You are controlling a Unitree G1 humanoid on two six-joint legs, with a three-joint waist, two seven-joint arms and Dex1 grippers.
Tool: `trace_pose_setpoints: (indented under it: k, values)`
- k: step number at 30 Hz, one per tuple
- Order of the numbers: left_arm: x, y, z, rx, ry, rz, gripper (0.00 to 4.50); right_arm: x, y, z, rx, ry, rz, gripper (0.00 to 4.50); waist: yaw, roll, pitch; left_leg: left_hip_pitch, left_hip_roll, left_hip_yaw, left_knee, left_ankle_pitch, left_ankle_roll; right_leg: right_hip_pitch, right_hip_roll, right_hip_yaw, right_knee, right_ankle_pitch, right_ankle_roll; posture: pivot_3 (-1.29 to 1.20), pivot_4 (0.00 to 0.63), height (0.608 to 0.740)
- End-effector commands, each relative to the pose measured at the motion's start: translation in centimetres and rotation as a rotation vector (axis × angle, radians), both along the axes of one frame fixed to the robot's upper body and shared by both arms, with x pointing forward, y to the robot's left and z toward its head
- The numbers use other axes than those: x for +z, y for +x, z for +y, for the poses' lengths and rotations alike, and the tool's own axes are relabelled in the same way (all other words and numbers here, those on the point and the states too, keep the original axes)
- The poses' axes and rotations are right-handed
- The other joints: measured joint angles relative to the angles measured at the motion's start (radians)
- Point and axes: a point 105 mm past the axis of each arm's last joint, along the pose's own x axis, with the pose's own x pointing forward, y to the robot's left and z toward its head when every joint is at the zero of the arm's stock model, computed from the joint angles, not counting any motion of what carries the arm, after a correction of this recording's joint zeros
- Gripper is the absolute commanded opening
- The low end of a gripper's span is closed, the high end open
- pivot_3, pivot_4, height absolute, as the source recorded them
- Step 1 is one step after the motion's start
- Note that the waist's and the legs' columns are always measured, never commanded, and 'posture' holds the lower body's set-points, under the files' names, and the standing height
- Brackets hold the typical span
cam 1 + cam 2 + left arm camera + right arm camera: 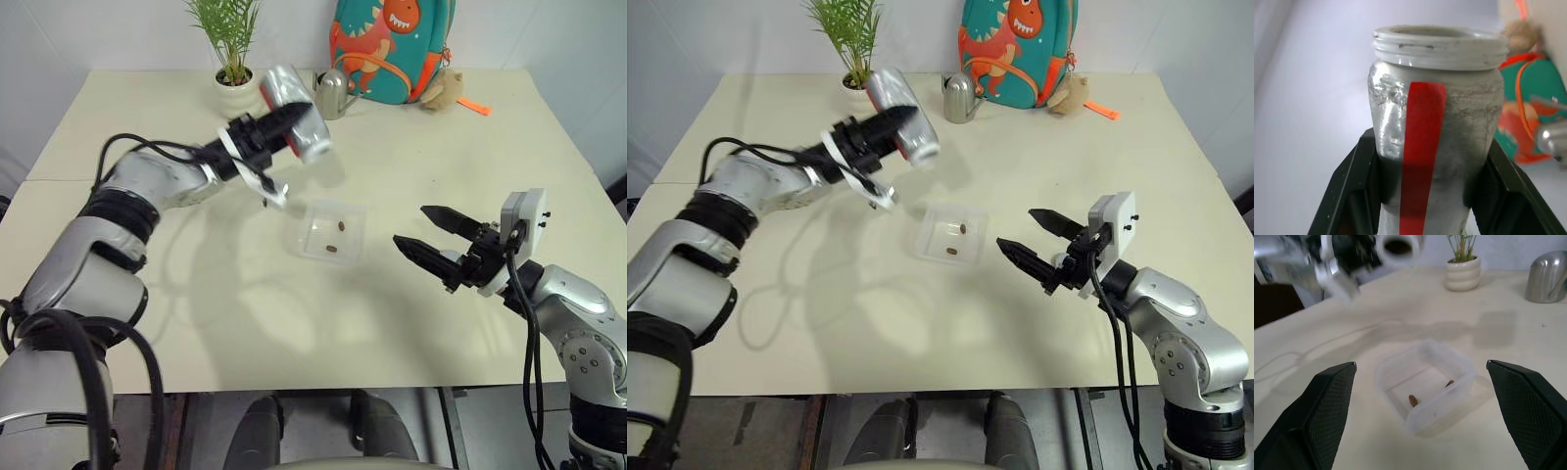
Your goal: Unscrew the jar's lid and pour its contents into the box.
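Jar (pixel 299 124) tilted, mouth toward right gripper, gripped by left fingers (pixel 282 119), right fingers (pixel 416 253) wide.

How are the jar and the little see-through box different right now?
The jar is up in the air, tipped over in the left pincer; the box sits flat on the table. The jar is tall and round with a red stripe; the box is low and square. The box holds two brown pieces. Both have open tops.

Clear plastic box (pixel 331 231), shiny metal watering can (pixel 333 94), matt table (pixel 441 157).
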Motion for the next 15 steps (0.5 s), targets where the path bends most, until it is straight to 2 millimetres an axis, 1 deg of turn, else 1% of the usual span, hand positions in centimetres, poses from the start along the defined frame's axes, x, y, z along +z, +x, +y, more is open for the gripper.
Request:
trace_pose_setpoints:
  k: [1,2,3,4,6,9,10,13,14,15]
  values:
    - [0.5,1.0,4.4,0.075,-0.328,0.301,1.90,0.6,-1.3,0.9,0.054,-0.046,-0.038,4.48,-0.002,0.000,0.000,0.000,0.000,0.000,0.001,0.000,0.000,0.000,0.000,0.000,0.001,0.000,0.000,0.00,0.150,0.740]
    - [-0.4,1.3,5.8,0.086,-0.468,0.449,1.90,0.4,-1.5,1.0,0.059,-0.062,-0.037,4.48,-0.003,0.000,0.000,0.000,0.000,0.000,0.001,0.000,0.000,0.000,0.000,0.000,0.001,0.000,0.000,0.00,0.150,0.740]
    - [-1.2,1.3,6.7,0.072,-0.564,0.567,1.90,0.2,-1.7,1.2,0.063,-0.073,-0.036,4.48,-0.004,0.000,0.000,0.000,0.000,0.000,0.002,0.000,0.000,0.000,0.000,0.000,0.002,0.000,0.000,0.00,0.150,0.740]
    - [-2.2,0.9,7.8,0.062,-0.641,0.650,1.90,-0.1,-2.0,1.4,0.072,-0.087,-0.031,4.48,-0.005,0.000,0.000,0.000,0.000,0.000,0.003,0.000,0.000,0.000,0.000,0.000,0.003,0.000,-0.001,0.00,0.150,0.740]
    - [-4.4,0.0,9.3,0.047,-0.787,0.824,1.90,-0.6,-2.5,1.8,0.080,-0.103,-0.024,4.48,-0.011,0.000,0.000,0.000,0.000,0.000,0.006,0.000,0.001,0.001,0.000,0.001,0.004,0.000,-0.001,0.00,0.150,0.740]
    - [-6.5,-1.6,10.3,0.021,-0.943,0.967,1.90,-1.1,-3.1,2.3,0.086,-0.110,-0.016,4.48,-0.019,-0.001,0.000,-0.001,0.000,0.000,0.010,-0.002,0.004,0.001,0.000,0.001,0.006,0.001,0.000,0.00,0.150,0.740]
    - [-7.1,-2.1,10.6,0.026,-0.971,0.982,1.90,-1.2,-3.3,2.5,0.090,-0.112,-0.014,4.48,-0.017,-0.001,-0.001,0.000,0.000,-0.001,0.011,-0.004,0.007,0.002,0.000,0.001,0.006,0.001,0.000,0.00,0.150,0.740]
    - [-8.3,-3.1,10.8,-0.029,-1.074,1.062,1.90,-1.4,-3.6,2.9,0.091,-0.106,-0.010,4.48,-0.014,-0.003,-0.002,0.002,0.000,-0.002,0.012,-0.004,0.007,0.005,0.000,0.001,0.007,0.003,-0.001,0.00,0.150,0.740]
    - [-8.9,-3.4,10.8,-0.052,-1.099,1.089,1.90,-1.5,-3.6,3.0,0.094,-0.110,-0.010,4.48,-0.013,-0.004,-0.002,0.004,0.000,-0.002,0.012,-0.004,0.007,0.006,0.000,0.001,0.006,0.003,-0.002,0.00,0.150,0.740]
    - [-9.4,-3.7,11.0,-0.095,-1.163,1.109,1.90,-1.5,-3.5,3.0,0.092,-0.113,-0.012,4.48,-0.014,-0.004,-0.002,0.006,0.000,-0.002,0.012,-0.004,0.007,0.008,0.001,0.001,0.003,0.003,-0.002,0.00,0.150,0.740]
